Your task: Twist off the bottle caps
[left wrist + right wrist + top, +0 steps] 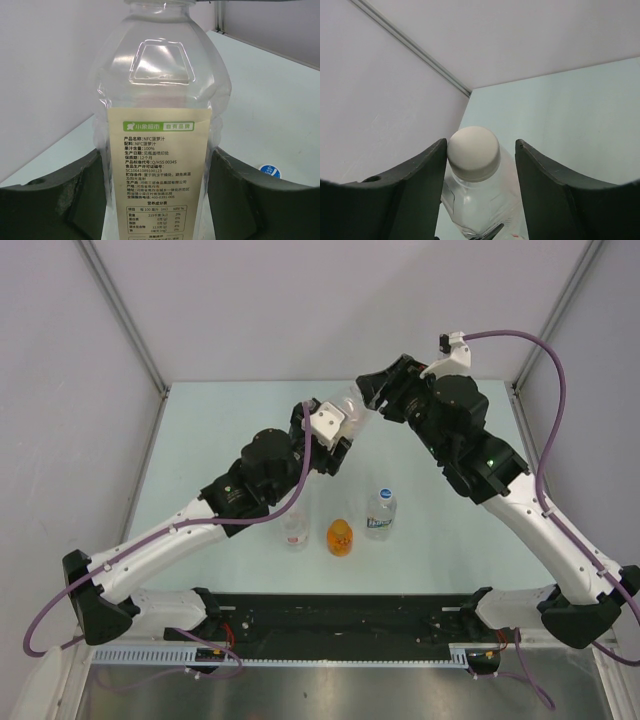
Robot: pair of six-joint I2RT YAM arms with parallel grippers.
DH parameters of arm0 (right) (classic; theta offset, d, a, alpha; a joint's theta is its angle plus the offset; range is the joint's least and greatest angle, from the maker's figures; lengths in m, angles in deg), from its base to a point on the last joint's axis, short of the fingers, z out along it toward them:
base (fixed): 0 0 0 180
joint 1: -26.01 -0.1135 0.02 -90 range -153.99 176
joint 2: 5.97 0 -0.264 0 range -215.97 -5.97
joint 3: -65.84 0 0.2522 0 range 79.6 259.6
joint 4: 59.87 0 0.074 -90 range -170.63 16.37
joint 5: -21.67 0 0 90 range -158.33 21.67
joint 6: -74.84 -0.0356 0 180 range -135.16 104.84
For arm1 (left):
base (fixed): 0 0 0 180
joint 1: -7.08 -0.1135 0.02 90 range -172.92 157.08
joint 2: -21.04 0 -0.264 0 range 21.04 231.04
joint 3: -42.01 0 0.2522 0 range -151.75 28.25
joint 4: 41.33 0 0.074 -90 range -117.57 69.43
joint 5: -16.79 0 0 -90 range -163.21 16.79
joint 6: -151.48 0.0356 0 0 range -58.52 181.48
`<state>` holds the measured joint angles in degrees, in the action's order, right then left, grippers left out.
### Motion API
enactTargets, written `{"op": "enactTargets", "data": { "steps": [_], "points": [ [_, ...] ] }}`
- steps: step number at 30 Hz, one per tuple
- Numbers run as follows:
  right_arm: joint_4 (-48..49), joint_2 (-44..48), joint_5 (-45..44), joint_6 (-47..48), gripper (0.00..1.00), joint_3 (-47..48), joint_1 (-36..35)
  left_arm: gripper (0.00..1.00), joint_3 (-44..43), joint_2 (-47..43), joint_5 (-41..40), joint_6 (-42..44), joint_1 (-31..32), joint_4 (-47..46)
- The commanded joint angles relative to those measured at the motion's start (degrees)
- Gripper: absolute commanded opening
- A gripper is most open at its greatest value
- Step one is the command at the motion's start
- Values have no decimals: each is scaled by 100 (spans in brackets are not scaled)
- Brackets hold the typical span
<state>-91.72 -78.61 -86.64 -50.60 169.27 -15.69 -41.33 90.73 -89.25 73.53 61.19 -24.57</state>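
My left gripper (156,156) is shut on the large clear bottle (160,75), its fingers (75,195) pressed against both sides of the cream label. In the top view this bottle (352,408) is held tilted above the far middle of the table by the left gripper (335,428). My right gripper (481,145) stands open around the bottle's white cap (472,152): the left finger (420,180) touches the cap and a gap shows at the right finger. From above, the right gripper (375,397) covers the cap.
Three small bottles stand in a row near the arm bases: a red-labelled one (295,530), an orange one (340,537) and a blue-labelled one with a blue cap (380,512). The table (220,440) is walled by grey panels at the back and both sides.
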Motion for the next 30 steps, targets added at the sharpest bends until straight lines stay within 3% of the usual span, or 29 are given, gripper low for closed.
{"op": "enactTargets", "data": {
  "steps": [1, 11, 14, 17, 22, 25, 30],
  "points": [
    [209, 127, 99, -7, 59, 16, 73, 0, -47, -114, 48, 25, 47, -239],
    [200, 101, 363, 2, 42, -11, 144, 0, -108, -78, 56, 34, 56, -239],
    [192, 92, 407, 2, 47, -28, 153, 0, -117, -61, 39, 43, 47, -230],
    [156, 101, 415, -15, 58, -37, 161, 0, -126, -52, 39, 43, 56, -221],
    [148, 119, 442, -33, 59, -46, 170, 0, -100, -43, 39, 25, 47, -213],
    [156, 119, 468, -24, 56, -55, 188, 0, -91, -35, 39, 25, 56, -221],
    [200, 110, 565, -16, 36, -72, 205, 0, -108, -43, 65, 25, 65, -213]
  ]
}}
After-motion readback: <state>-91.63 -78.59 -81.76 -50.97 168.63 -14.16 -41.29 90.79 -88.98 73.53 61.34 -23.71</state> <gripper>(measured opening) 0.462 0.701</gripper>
